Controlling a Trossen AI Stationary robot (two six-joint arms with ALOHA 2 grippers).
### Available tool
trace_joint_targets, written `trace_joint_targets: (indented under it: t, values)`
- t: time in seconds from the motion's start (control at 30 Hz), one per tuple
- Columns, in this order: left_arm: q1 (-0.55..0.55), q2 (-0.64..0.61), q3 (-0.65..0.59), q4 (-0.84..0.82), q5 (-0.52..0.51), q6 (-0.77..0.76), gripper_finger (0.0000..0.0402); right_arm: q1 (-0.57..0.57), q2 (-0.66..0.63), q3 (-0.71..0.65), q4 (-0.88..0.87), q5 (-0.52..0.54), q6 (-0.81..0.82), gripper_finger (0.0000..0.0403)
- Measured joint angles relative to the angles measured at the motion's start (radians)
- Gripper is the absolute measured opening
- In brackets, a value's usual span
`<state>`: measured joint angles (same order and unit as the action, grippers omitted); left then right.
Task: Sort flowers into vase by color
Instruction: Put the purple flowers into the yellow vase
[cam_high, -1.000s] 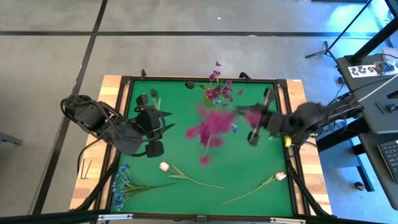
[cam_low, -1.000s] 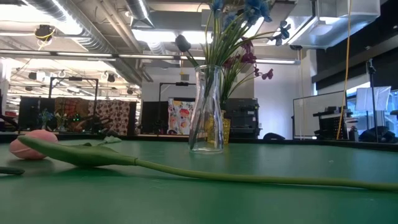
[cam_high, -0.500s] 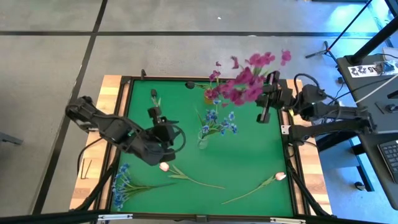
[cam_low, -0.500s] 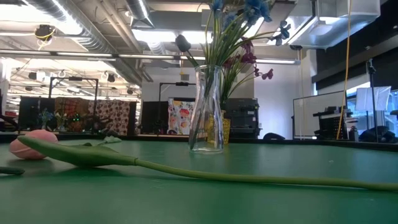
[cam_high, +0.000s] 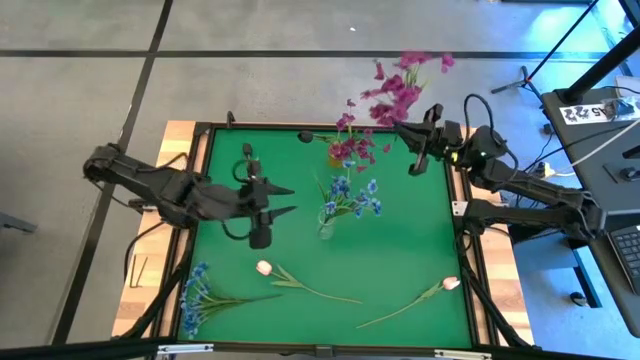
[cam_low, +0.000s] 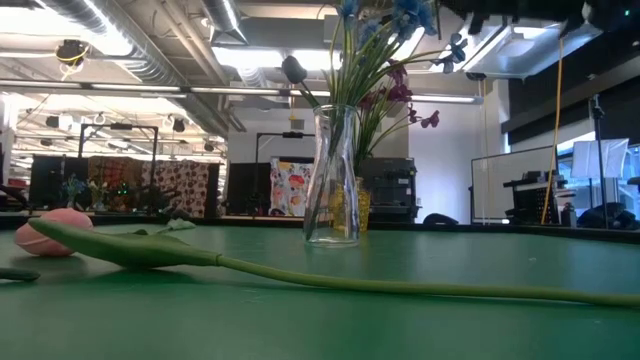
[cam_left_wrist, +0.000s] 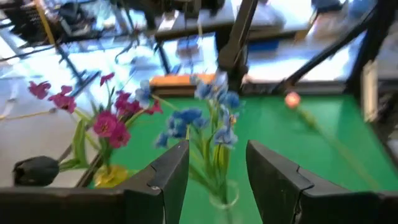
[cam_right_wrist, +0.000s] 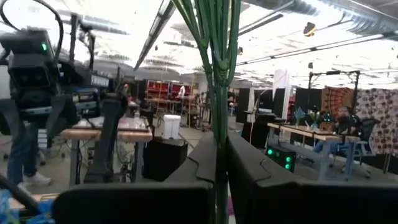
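My right gripper (cam_high: 415, 146) is raised over the table's far right corner, shut on a magenta-purple spray (cam_high: 400, 85) whose blossoms reach past the far edge. My left gripper (cam_high: 290, 199) is open and hovers left of the clear vase (cam_high: 325, 228), which holds blue blossoms (cam_high: 350, 198). Its fingers (cam_left_wrist: 177, 174) point at that vase (cam_left_wrist: 222, 196) without touching it. A yellow vase (cam_high: 335, 156) with magenta flowers (cam_left_wrist: 112, 124) stands farther back. On the cloth lie a blue spray (cam_high: 200, 290) and two tulips (cam_high: 265, 268) (cam_high: 450, 283). My right gripper pinches the magenta spray's bundle of green stems (cam_right_wrist: 219, 118) between its two fingers (cam_right_wrist: 193, 165), which lie across the stems. The stems rise out of the hold toward the blossoms. The spray is lifted clear of the table.
A dark-budded stem (cam_high: 305, 136) lies by the far edge. The near tulip (cam_low: 50, 232) trails its long stem (cam_low: 400, 287) across the front of the table. Raised black frame (cam_high: 462, 200) borders the green cloth. Open cloth lies between the clear vase and the right edge.
My right gripper has carried the magenta spray from over the table's middle down and toward the far right corner, swinging the blossoms out past the far edge. My left arm has swung, and its gripper has shifted rightward toward the clear vase.
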<state>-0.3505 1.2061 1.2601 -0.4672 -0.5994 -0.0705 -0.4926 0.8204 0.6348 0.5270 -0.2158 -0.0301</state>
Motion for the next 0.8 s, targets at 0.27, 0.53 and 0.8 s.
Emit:
trace_joint_targets:
  t: [0.27, 0.53, 0.8]
  values:
    - [0.060, -0.151, -0.279, 0.289, 0.072, 0.022, 0.0155, -0.177, 0.014, -0.115, 0.167, -0.111, 0.135, 0.0017]
    - [0.139, -0.164, -0.423, 0.472, 0.161, 0.021, 0.0155, -0.251, 0.095, -0.174, 0.254, -0.144, 0.182, 0.0018]
    - [0.213, -0.161, -0.495, 0.613, 0.212, 0.021, 0.0155, -0.255, 0.195, -0.175, 0.316, -0.170, 0.202, 0.0018]
